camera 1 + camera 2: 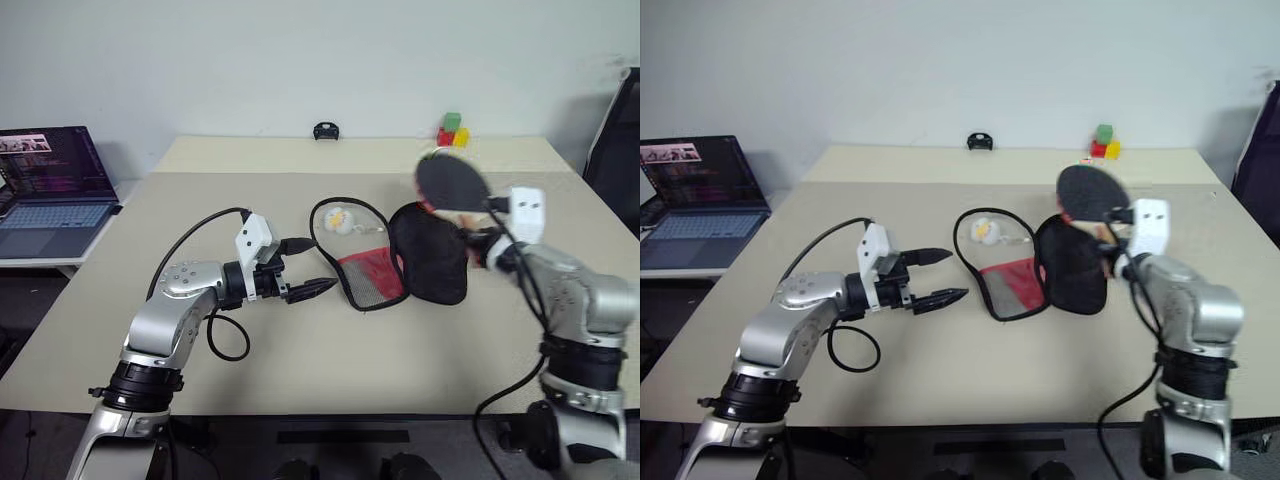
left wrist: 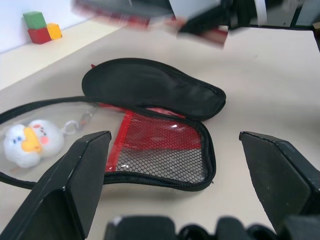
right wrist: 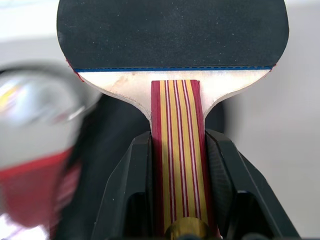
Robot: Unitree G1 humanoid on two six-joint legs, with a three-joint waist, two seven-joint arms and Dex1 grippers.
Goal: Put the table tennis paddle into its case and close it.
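Nearest the camera, the left gripper [image 1: 303, 268] is held with its jaws spread and empty, just beside the open edge of the soft black fabric case with a red mesh pocket and zip edge [image 1: 385, 257], which lies unzipped and folded open on the beige worktop [image 1: 300, 360]. A small white plush duck keyring [image 1: 338, 219] is seen inside its clear half. Above the case's right flap, the table tennis paddle with a round black rubber face and striped wooden handle [image 3: 172, 60] is pinched by the handle in the right gripper [image 3: 175, 165]. Judged risks: the unsteadied case could be pushed away by the blade, or the plush could be trapped beneath it, or the zip fouled.
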